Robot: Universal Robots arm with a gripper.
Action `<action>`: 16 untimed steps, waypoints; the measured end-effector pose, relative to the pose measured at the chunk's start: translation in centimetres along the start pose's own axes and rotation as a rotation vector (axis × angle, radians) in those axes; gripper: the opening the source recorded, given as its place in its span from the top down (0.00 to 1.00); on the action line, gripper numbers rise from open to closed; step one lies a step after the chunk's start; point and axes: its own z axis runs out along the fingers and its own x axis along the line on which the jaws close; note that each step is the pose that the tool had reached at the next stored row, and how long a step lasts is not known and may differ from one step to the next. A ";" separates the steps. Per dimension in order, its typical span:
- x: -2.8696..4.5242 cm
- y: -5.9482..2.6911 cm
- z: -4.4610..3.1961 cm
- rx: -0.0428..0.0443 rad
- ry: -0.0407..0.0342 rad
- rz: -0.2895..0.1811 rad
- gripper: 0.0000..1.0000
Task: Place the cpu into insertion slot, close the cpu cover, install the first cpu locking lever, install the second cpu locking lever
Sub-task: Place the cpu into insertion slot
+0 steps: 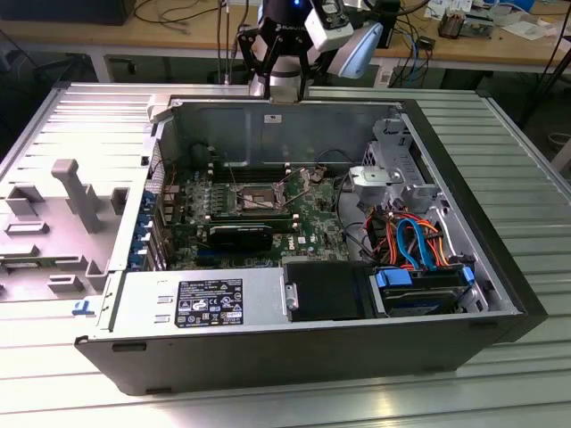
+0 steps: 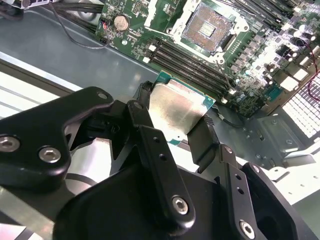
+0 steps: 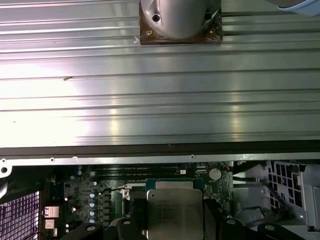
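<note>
One robot hand (image 2: 174, 132) hangs above the far wall of an open computer case (image 1: 294, 348), which lies on its side on a ribbed metal bench (image 1: 526, 178). The risk, as I judge it, lies in the grip. The cpu (image 2: 176, 107) is pinched by only two opposite edges, so a small twist or slip could bring it down skewed. A tilted chip could bend the fine contacts in the insertion slot (image 2: 207, 27) or land on the long black memory slots (image 2: 190, 62) beside it. The chip's corner must also match the socket, and I cannot tell whether it does. The hand is closed to a narrow gap, just the chip's width, with one black finger (image 2: 145, 130) touching each edge. The cpu sits flat between them in the air, silvery top facing the wrist. It is well apart from the slot, whose dark centre lies uncovered on the green board.
</note>
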 end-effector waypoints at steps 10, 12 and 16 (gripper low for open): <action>0.07 -0.08 0.20 -0.0002 -0.0001 0.000 0.45; 0.11 -0.20 0.22 -0.0001 -0.0001 0.000 0.45; 0.14 -0.31 0.27 0.0000 0.0000 0.000 0.45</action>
